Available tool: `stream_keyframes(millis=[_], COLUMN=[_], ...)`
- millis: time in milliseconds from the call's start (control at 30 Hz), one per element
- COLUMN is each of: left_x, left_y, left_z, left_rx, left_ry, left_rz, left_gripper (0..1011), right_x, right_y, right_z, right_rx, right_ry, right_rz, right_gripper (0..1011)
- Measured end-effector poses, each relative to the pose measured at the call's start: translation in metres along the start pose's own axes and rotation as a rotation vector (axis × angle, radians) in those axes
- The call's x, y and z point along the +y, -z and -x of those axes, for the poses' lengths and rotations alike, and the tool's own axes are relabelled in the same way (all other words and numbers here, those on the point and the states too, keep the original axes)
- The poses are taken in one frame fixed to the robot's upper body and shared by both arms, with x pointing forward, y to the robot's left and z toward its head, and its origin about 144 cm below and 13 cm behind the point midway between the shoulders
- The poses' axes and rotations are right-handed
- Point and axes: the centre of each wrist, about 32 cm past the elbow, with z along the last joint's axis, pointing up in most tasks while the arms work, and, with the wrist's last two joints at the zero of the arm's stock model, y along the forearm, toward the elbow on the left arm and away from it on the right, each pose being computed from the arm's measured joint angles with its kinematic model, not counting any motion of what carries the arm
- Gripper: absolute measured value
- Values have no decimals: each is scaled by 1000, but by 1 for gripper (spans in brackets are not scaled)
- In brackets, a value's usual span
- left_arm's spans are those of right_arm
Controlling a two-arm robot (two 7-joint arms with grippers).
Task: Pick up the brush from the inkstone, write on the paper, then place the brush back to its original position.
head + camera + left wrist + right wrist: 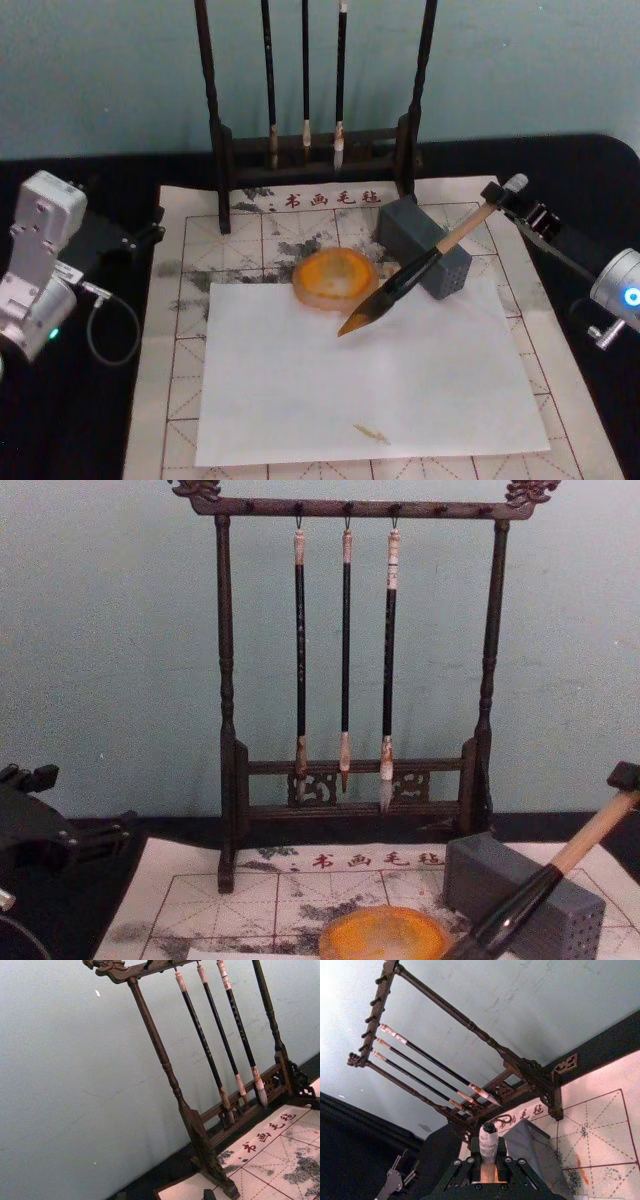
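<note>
Your right gripper (508,197), at 2 o'clock, gripped the brush (430,258) by its capped end, bristles slanting to 7 o'clock beside the inkstone (335,277), over the sheet (380,390) on the paper (183,330); left gripper (148,233) sat parked at 9 o'clock.

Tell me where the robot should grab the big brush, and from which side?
At the pale wooden handle high up on the brush, near its white cap, from the robot's right. The brush leans that way, tip down over the white sheet, and the bristles are golden brown. The right gripper holds it there; the left gripper sits parked at the left.
</note>
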Motion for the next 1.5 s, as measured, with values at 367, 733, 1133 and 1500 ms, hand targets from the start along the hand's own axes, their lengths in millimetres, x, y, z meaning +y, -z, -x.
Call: stream_keyframes(millis=[367, 733, 1133, 1500], left_x=[0, 0, 0, 0], left_y=[0, 0, 0, 0], left_z=[0, 0, 0, 0], left_rx=[0, 0, 0, 0], left_ry=[0, 0, 0, 0], left_rz=[0, 0, 0, 0], left_gripper=[1001, 1001, 1001, 1001], right_x=[4, 4, 4, 4], right_y=[3, 5, 7, 8], right_z=[-2, -3, -4, -6], right_rx=[-17, -33, -49, -66], right_ry=[2, -1, -7, -13], right_rz=[1, 12, 14, 14], right_gripper=[195, 195, 195, 195])
